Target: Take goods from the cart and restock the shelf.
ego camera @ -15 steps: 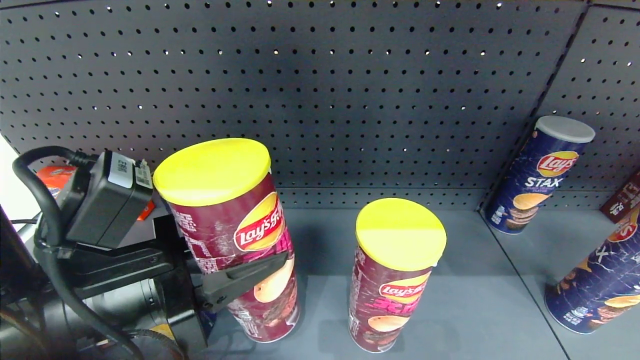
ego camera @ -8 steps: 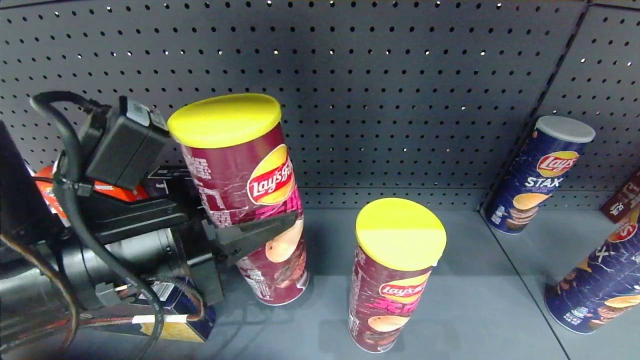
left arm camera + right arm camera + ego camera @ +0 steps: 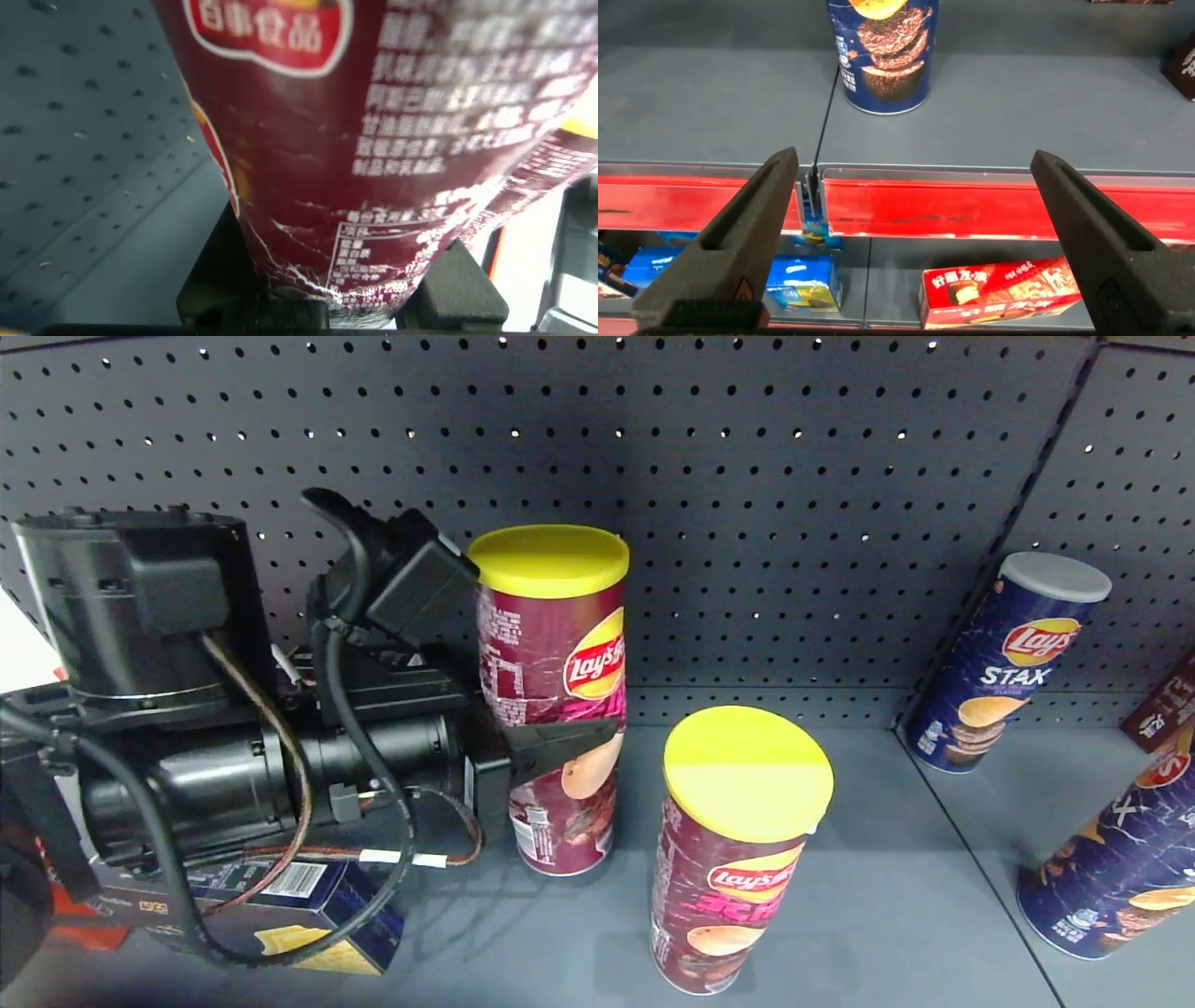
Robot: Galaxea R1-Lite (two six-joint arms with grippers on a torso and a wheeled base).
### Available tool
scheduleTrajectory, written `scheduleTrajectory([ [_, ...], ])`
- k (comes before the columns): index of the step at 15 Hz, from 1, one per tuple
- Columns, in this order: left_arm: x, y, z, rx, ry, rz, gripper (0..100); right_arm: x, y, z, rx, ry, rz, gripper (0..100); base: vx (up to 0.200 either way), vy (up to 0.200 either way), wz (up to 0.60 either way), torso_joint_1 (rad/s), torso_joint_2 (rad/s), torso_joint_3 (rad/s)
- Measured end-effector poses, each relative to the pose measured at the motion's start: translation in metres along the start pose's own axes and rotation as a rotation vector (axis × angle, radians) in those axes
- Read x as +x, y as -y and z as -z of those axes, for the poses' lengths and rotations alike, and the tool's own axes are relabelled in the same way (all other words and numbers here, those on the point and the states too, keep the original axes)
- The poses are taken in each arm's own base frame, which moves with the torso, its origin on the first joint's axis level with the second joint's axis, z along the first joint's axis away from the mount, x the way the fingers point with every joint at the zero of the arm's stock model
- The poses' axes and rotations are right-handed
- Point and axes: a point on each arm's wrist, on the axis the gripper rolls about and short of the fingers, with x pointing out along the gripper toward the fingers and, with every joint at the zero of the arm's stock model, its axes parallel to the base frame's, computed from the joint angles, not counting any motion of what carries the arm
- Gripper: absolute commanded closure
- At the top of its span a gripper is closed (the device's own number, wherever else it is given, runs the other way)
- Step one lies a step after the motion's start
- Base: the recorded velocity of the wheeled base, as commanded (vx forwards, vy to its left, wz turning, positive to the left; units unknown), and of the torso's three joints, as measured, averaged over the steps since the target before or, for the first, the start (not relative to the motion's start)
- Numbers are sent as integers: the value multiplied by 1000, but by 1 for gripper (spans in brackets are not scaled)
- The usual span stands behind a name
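A maroon chips can with a yellow lid (image 3: 549, 644) stands upright near the pegboard back wall of the grey shelf (image 3: 868, 896). My left gripper (image 3: 553, 739) is shut on its middle from the left. The same can (image 3: 374, 140) shows close up in the left wrist view, between the two dark fingers (image 3: 458, 289). Whether its base touches the shelf I cannot tell. A second maroon can (image 3: 738, 849) stands just to its front right. My right gripper (image 3: 910, 243) is open with nothing in it, in front of the shelf's red edge rail (image 3: 971, 205).
Two blue chips cans (image 3: 1008, 663) (image 3: 1120, 877) stand at the right, past a shelf divider. A blue box (image 3: 289, 933) lies under my left arm. Beyond the right gripper stands a blue can (image 3: 882, 56); below the rail lie a red box (image 3: 999, 289) and blue packs (image 3: 799, 285).
My left arm has carried the held can to the right and back toward the pegboard, and the can has gone from tilted to upright. The second can has not moved.
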Motion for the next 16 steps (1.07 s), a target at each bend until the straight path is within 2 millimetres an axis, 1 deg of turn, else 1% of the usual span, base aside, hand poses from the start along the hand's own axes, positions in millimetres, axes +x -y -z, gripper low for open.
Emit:
scheduleTrajectory([
  [7,37,-31,0,-2,-4,20,100,0,0,0,0,1,0,0,0,0,0,0,0,0],
  [11,61,-43,6,38,-14,18,100,0,0,0,0,1,0,0,0,0,0,0,0,0],
  [16,83,-52,15,67,9,15,100,0,0,0,0,1,0,0,0,0,0,0,0,0],
])
